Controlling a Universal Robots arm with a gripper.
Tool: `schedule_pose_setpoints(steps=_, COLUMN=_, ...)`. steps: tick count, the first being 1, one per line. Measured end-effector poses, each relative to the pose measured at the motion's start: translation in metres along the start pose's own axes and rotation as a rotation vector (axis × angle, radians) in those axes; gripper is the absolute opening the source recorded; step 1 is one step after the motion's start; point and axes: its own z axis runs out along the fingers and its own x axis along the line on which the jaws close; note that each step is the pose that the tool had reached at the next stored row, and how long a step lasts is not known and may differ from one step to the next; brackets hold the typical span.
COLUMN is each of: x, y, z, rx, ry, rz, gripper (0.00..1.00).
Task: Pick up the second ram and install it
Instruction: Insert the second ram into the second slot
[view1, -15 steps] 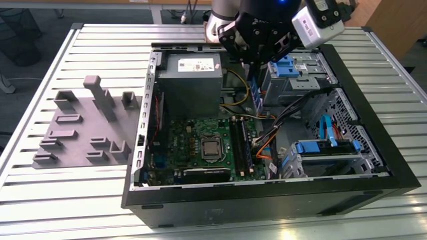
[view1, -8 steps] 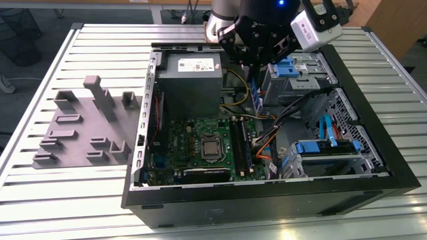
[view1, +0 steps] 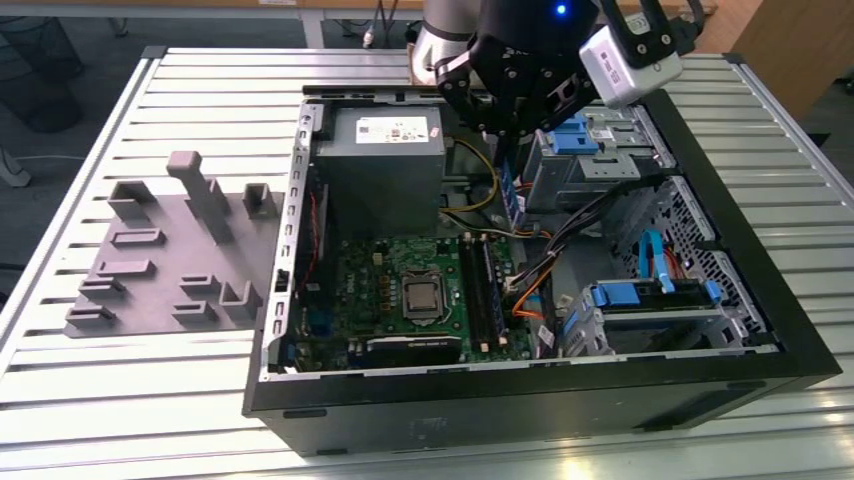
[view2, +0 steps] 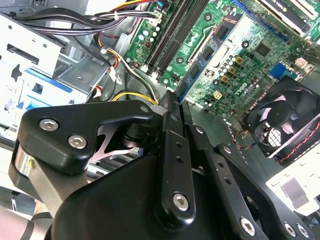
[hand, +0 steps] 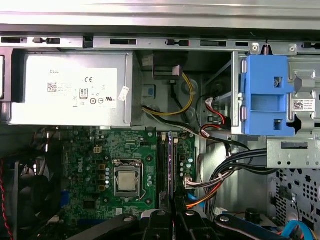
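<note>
Above the open black computer case (view1: 747, 330), the black gripper (view1: 514, 130) clenches the slim dark-blue ram stick (view1: 509, 192) edge-down over the green motherboard (view1: 400, 290); slight tilt risks missing its slot

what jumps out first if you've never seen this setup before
The open black computer case on the slatted metal table, with its green motherboard laid bare. The black gripper hangs over the case beside the grey power supply, holding a slim dark-blue ram stick upright. A grey holder tray sits at the exterior view's left.
</note>
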Motion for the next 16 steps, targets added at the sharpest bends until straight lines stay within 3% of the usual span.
schedule_pose_setpoints(steps=11, x=0.0001, y=-0.0003, z=0.0051, rx=0.0002, ry=0.0048, rz=0.0, gripper=0.14)
schedule_pose_setpoints(steps=16, x=0.0, y=-0.0007, z=0.0127, rx=0.0003, ry=0.0061, rz=0.0, gripper=0.14)
